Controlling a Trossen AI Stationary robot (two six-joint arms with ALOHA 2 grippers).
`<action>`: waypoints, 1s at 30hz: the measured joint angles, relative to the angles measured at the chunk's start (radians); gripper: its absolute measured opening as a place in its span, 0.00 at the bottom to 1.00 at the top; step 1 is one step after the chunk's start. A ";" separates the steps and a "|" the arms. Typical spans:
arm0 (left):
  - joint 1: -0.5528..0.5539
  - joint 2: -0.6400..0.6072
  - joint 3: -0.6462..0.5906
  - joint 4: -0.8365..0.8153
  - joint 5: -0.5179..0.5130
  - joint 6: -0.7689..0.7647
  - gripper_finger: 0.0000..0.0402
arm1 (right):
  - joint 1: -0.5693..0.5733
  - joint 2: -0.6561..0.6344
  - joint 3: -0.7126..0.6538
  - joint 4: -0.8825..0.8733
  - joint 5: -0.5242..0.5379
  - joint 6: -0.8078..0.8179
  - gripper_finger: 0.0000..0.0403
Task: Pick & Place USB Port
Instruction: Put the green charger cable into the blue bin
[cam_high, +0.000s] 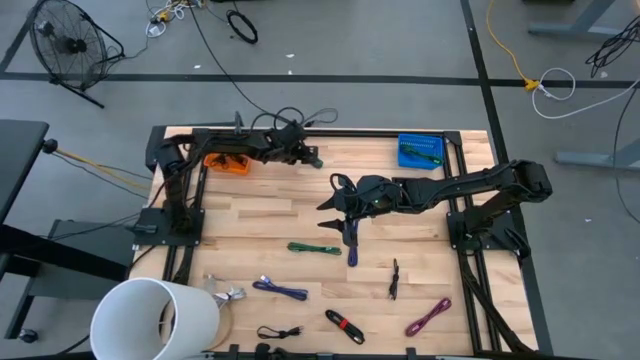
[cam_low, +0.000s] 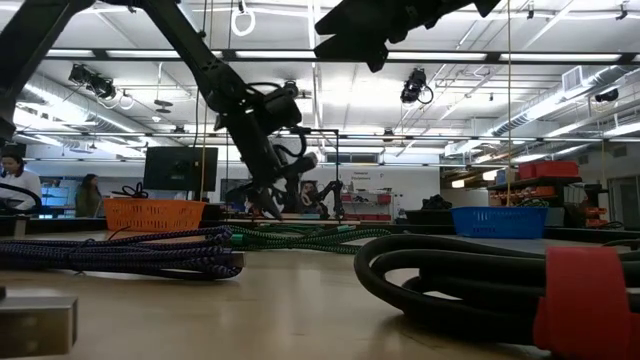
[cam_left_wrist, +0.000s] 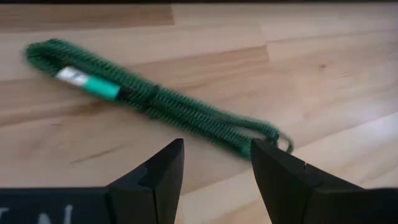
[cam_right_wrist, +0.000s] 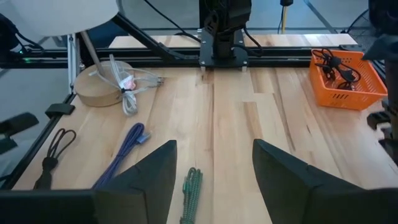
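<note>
A green braided USB cable (cam_high: 313, 248), coiled long with a silver plug, lies flat on the wooden table near its far edge. In the left wrist view this cable (cam_left_wrist: 161, 102) lies on the wood beyond my left gripper (cam_left_wrist: 216, 144), which is open with nothing between its fingers. In the high view my left gripper (cam_high: 312, 156) is near the table's far edge, right of the orange basket. My right gripper (cam_right_wrist: 214, 144) hangs open and empty above the table's middle (cam_high: 335, 200), with another green cable (cam_right_wrist: 193, 186) below it.
The orange basket (cam_high: 226, 161) holds black cables; a blue basket (cam_high: 419, 150) stands at the far right. More cables lie toward the near edge: dark blue (cam_high: 351, 248), blue (cam_high: 281, 290), black with red (cam_high: 344, 326), magenta (cam_high: 428, 317). A white cylinder (cam_high: 155, 320) stands at the near left corner.
</note>
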 joint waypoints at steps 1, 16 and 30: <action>0.000 0.007 0.000 0.013 0.009 -0.009 0.47 | 0.000 0.000 0.000 0.002 0.000 0.000 0.53; 0.000 0.025 0.000 0.054 -0.009 -0.063 0.47 | 0.000 0.000 0.000 0.005 0.000 0.000 0.53; -0.002 0.086 0.003 0.060 -0.004 -0.108 0.47 | 0.000 0.000 0.000 0.007 0.000 0.000 0.53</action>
